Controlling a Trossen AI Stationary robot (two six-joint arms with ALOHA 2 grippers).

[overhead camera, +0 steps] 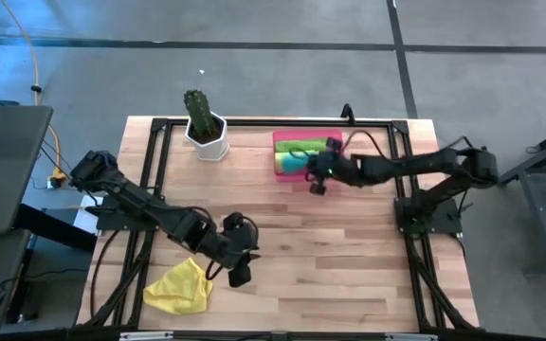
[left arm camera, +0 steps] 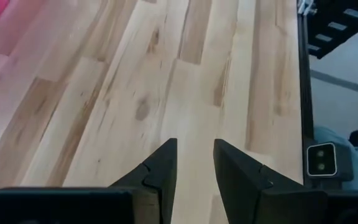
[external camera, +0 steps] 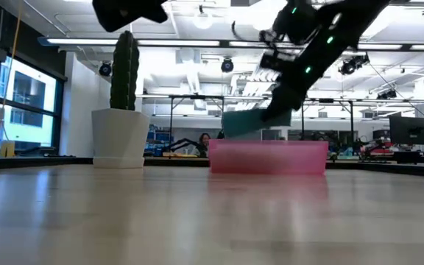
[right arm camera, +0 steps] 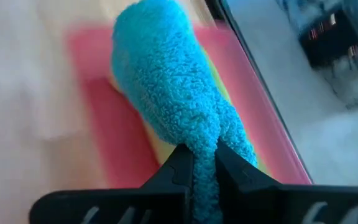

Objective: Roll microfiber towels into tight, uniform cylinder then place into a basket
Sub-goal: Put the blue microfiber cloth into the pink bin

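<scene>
The pink basket point(overhead camera: 334, 137) stands at the far middle of the table with a lime green towel point(overhead camera: 301, 147) lying in it. My right gripper point(overhead camera: 317, 174) is at the basket's near right side, shut on a rolled teal blue towel point(right arm camera: 166, 81) that reaches out over the basket point(right arm camera: 101, 130). A yellow towel point(overhead camera: 180, 287) lies crumpled on the table at the near left. Just to its right, my left gripper point(overhead camera: 239, 275) hovers open over bare wood, with nothing between its fingers point(left arm camera: 166, 155). My right gripper pinches one end of the teal roll point(right arm camera: 205, 163) between its two fingers, which lie along the roll. The fingers come slanting down from the table's right side. The roll sticks out ahead of them over the basket; whether its far end rests on the green towel I cannot tell.
A white pot with a cactus point(overhead camera: 207, 133) stands left of the basket at the far edge. A black frame point(overhead camera: 154, 170) runs round the table's sides. Bare wood point(overhead camera: 349, 256) lies between the two arms.
</scene>
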